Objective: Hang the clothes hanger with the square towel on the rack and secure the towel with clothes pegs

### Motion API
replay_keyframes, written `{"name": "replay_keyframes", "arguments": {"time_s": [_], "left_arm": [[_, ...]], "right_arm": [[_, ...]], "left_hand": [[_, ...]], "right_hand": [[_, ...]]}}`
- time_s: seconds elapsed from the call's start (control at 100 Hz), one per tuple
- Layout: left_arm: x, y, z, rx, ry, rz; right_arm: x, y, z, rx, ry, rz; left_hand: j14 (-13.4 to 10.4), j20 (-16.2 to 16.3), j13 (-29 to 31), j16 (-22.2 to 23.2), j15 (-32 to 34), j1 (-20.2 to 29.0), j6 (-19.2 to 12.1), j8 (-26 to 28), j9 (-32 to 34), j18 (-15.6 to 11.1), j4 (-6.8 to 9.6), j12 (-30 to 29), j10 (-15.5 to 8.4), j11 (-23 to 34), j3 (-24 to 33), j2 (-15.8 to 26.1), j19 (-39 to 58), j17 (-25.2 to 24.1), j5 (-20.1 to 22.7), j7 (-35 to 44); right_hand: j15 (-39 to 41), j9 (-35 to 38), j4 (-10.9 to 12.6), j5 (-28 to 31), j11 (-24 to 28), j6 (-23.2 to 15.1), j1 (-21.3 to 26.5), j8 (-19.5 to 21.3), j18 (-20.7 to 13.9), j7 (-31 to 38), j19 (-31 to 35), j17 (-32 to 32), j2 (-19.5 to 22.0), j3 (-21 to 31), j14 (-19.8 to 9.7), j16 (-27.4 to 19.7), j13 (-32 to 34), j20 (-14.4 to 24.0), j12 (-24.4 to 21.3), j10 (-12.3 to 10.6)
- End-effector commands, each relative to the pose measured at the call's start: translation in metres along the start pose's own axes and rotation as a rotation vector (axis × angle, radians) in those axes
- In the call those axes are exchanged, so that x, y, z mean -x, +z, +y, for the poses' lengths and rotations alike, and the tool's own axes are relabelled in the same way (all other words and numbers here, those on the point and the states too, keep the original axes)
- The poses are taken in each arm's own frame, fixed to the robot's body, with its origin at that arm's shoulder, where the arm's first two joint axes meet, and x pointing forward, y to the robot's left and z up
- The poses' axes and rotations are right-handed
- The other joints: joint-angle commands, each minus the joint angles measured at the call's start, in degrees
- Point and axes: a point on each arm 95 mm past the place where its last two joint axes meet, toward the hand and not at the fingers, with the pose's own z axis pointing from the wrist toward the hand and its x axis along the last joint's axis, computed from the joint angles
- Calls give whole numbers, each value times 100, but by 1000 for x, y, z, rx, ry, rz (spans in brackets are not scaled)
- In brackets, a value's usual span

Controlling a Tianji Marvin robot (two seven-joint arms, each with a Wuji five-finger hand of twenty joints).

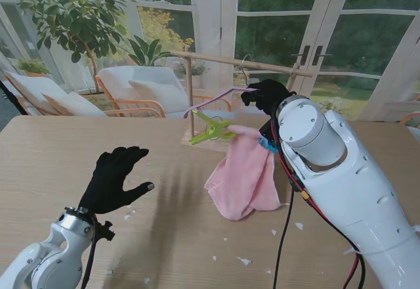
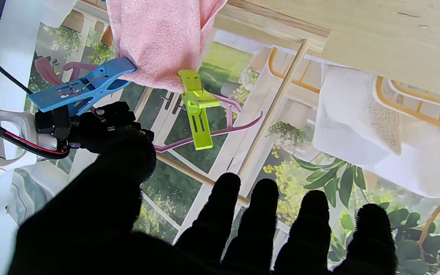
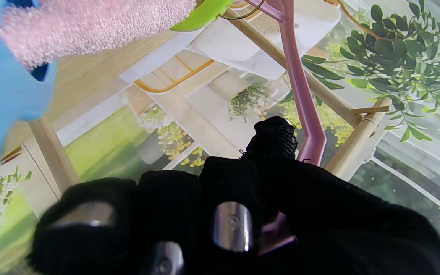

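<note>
Sunlit table: right hand (image 1: 270,96) clamps hanger (image 1: 216,100) just beneath rack rail (image 1: 236,62); left hand (image 1: 113,178) splayed, far off

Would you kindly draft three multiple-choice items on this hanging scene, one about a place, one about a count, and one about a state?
1. Where is the towel?
A. Flat on the table
B. Draped from the hanger
C. On the chair

2. How many pegs grip the towel?
A. One
B. Two
C. Four

3. What is the left hand doing?
A. Holding nothing, fingers spread
B. Gripping a peg
C. Holding the towel

Answers:
1 B, it dangles from the hanger that the right hand holds by the rack.
2 B, a green peg and a blue peg.
3 A, its fingers are apart over the table.
</note>
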Motion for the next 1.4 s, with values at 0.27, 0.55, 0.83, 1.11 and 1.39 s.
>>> {"name": "replay_keyframes", "arguments": {"time_s": [0.27,0.55,0.83,1.11,1.39], "left_arm": [[5,-3,8,34,11,-20],[5,-2,10,47,20,-17],[5,-3,11,49,23,-18],[6,-3,10,45,24,-21],[6,-3,11,46,25,-26]], "right_arm": [[4,12,3,-30,58,-44],[9,19,-3,-51,74,-77],[14,23,-12,-61,79,-98],[15,26,-16,-38,80,-100],[17,27,-18,-30,70,-86]], "left_hand": [[-158,82,-252,48,-111,36,-126,-83,-202,-260,205,-42,-22,-72,-53,87,-194,-152,-173,-21],[-157,81,-247,45,-104,-14,-120,-85,-199,-249,183,-32,-36,-56,71,35,-197,-151,-147,2],[-161,80,-250,45,-104,-37,-118,-88,-180,-256,167,-31,-28,-52,126,22,-198,-148,-132,11],[-159,81,-232,50,-96,-18,-109,-87,-161,-254,162,-23,-29,-38,179,-16,-194,-137,-110,24],[-155,87,-213,60,-89,-23,-105,-82,-149,-243,150,-13,-27,-11,287,-87,-185,-117,-97,42]], "right_hand": [[845,429,-781,1619,295,706,-607,101,-563,1195,1129,291,363,-1512,-40,143,165,6160,-20,39],[830,428,-785,1594,283,723,-607,97,-535,1182,1129,291,358,-1534,-18,119,167,6134,-25,64],[744,235,-835,1401,41,764,-680,-50,-496,953,1129,275,303,-1626,62,-344,174,5491,-83,258],[-1223,-1252,-926,137,-1241,1269,-764,-1490,469,-284,161,-963,76,-1555,1244,-2316,-395,3219,-1474,948],[-4621,-2825,-890,-1168,-4009,1595,-891,-2911,1019,-2029,-2514,-3352,-206,-1527,1494,-3597,-2354,3205,-4196,1352]]}}
